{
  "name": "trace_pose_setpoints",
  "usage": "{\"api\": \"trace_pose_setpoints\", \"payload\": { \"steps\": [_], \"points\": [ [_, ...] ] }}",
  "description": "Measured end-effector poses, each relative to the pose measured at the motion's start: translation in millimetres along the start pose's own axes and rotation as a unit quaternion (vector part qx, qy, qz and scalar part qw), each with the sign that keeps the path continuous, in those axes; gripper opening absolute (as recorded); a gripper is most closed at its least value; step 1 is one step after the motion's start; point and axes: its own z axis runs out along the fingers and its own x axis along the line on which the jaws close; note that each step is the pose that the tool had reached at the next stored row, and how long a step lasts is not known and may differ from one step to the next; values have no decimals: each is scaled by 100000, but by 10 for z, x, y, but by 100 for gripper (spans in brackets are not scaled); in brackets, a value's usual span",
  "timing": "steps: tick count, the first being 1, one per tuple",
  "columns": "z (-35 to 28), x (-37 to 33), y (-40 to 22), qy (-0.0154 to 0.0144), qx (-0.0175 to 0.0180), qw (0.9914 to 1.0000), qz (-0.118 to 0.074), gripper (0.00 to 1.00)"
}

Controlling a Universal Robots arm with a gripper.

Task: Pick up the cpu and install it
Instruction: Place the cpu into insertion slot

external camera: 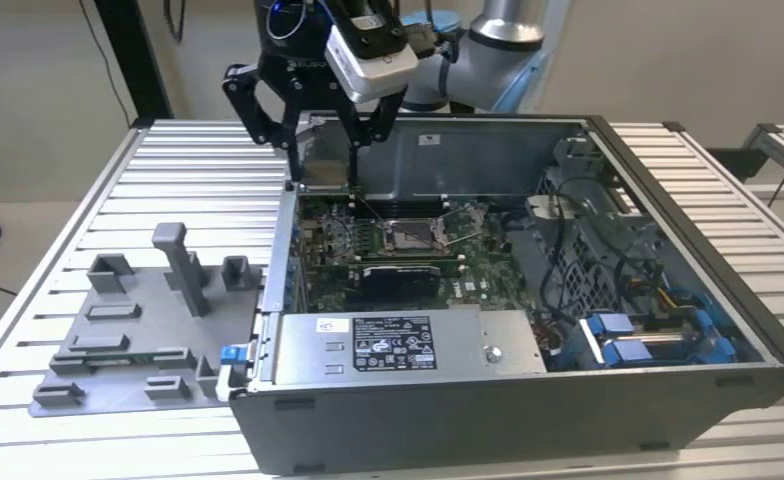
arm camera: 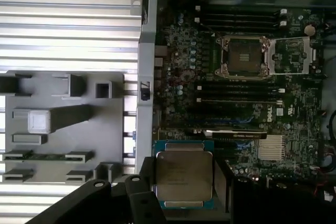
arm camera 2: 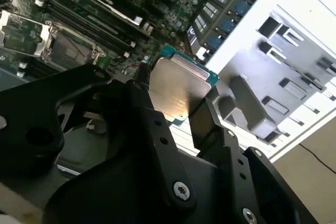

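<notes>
The gripper holds the cpu in the air — fingers narrowed onto two opposite edges. It hangs over the computer case, at the edge beside the grey tray — apart from the open socket.

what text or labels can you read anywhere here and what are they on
None is clear enough to quote.
White label on the power supply: dense print and symbols, too small.
Small sticker on the computer case back wall: too small.
White marking on the motherboard: blurred.
Top of the cpu: faint marks, illegible.
</notes>
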Motion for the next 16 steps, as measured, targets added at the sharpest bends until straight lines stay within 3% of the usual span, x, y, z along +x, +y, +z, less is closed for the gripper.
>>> {"api": "trace_pose_setpoints", "payload": {
  "steps": [16],
  "points": [
    [13, -718, -5, 13, 0, 100000, -4, 0]
  ]
}}
